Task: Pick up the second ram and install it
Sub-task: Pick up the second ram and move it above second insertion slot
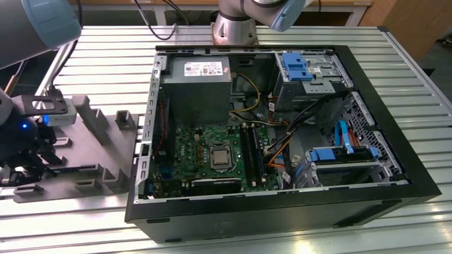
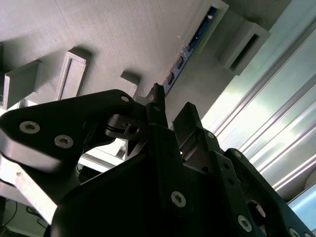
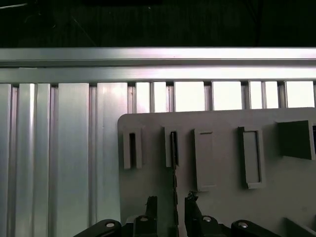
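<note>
The second ram (image 3: 174, 182) stands on edge in a slot of the grey tray (image 3: 222, 123), a thin dark stick seen edge-on. Its blue-green board edge (image 2: 190, 47) shows in the second wrist view, running between two tray blocks. My gripper (image 3: 171, 205) is open, with one black finger on each side of the stick and a small gap to it. In the exterior view my gripper (image 1: 32, 159) hangs low over the tray (image 1: 92, 159) at the exterior view's left. The open computer case (image 1: 282, 211) lies to the right, with the motherboard (image 1: 211, 148) and its long black slots (image 1: 251, 151).
Several raised grey blocks (image 1: 124, 120) stand on the tray around my gripper. The table (image 1: 106, 63) is ribbed aluminium. The arm's base (image 1: 233, 26) stands behind the case. Inside the case are a grey power supply (image 1: 198, 84), orange cables (image 1: 279, 151) and blue drive clips (image 1: 297, 66).
</note>
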Controlling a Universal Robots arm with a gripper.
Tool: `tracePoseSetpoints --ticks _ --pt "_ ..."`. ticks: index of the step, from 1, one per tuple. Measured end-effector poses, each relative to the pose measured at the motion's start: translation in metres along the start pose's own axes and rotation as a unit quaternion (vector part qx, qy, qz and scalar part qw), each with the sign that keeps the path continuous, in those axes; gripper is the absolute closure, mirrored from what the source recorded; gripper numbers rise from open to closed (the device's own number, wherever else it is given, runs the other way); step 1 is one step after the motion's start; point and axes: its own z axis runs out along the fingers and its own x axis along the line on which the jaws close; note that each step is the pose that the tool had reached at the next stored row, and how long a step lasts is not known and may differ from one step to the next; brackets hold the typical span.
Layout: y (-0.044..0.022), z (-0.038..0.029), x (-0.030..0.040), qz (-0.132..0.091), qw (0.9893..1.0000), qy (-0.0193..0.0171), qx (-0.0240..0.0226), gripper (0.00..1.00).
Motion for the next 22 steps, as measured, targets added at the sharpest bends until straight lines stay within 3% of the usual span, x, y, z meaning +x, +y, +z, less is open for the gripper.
tracePoseSetpoints --ticks 12,22 --pt "0.0018 0.0052 0.0003 -0.022 0.9998 0.0006 -0.0008 0.64" --pt "0.0032 0.0084 0.0 -0.028 0.9996 -0.0044 -0.0012 0.64"
